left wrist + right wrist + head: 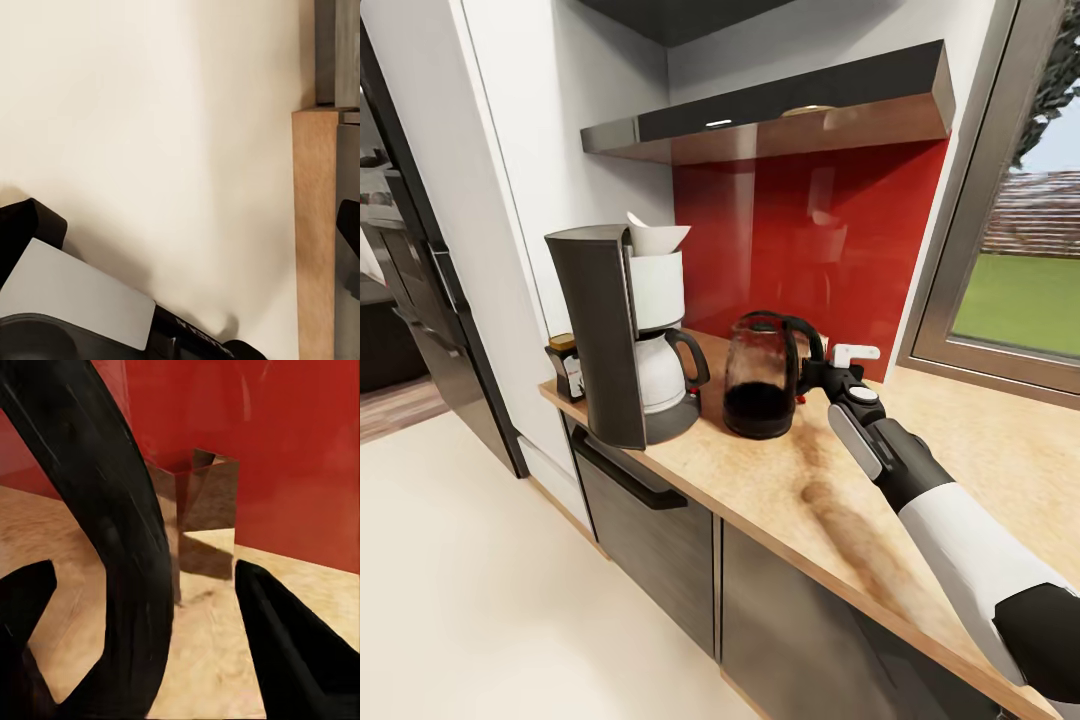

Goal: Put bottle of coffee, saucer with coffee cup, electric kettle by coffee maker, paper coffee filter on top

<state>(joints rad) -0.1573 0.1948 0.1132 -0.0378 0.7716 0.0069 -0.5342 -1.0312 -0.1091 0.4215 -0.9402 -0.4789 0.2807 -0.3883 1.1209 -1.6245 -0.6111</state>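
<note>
While the electric kettle stands on the counter just beside the coffee maker, the right gripper has its jaws spread around the kettle's handle.

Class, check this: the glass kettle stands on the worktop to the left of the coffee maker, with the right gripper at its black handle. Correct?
Not quite. In the head view the electric kettle stands to the right of the coffee maker, not the left. The rest holds: it is on the countertop, with the right gripper at its black handle.
</note>
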